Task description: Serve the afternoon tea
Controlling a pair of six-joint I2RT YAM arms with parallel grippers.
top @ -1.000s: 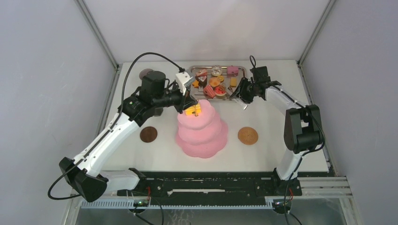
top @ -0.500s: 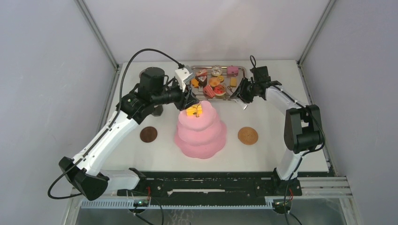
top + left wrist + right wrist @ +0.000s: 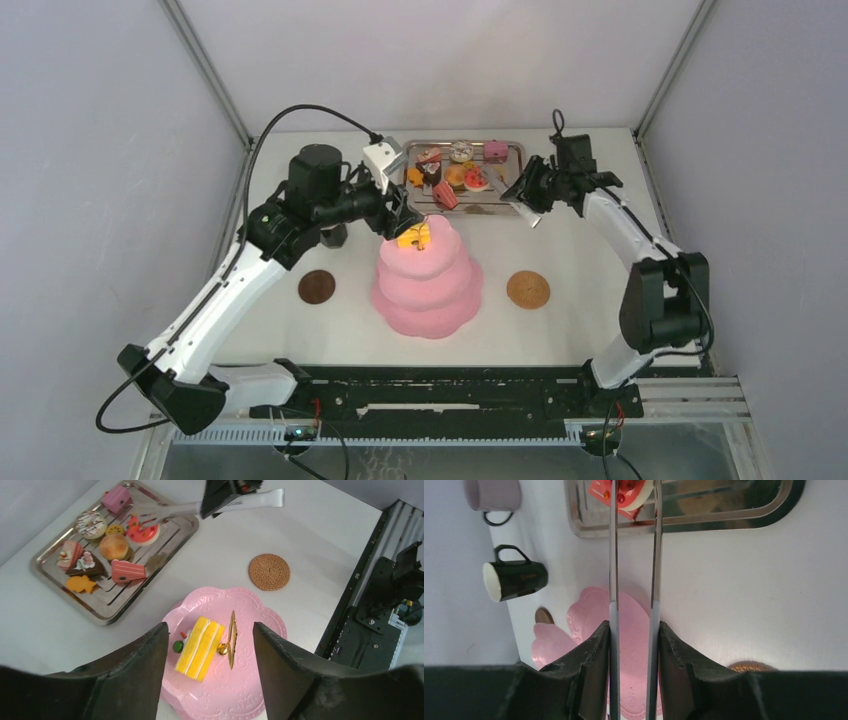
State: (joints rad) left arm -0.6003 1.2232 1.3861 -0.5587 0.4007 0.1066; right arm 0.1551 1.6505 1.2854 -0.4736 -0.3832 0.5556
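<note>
Overhead, I see the left gripper (image 3: 400,214) poised over the top of the pink stand (image 3: 430,295). Only its wrist camera shows me the claw spread wide and empty. It also shows the yellow cake slice (image 3: 199,647) lying on the top tier, just beside the gold handle (image 3: 232,637).

The right gripper (image 3: 634,627) is clamped on steel tongs (image 3: 613,580), whose tips straddle a red-topped tart (image 3: 624,491) at the steel tray (image 3: 724,505). I cannot tell whether they pinch it. That camera alone gives me a clear view of the black mug (image 3: 519,580) and the mauve mug (image 3: 491,494), both on the table left of the tray.

The tray holds a donut (image 3: 91,524), a bun (image 3: 114,546), a pink slice (image 3: 127,571) and a chocolate slice (image 3: 82,565).
</note>
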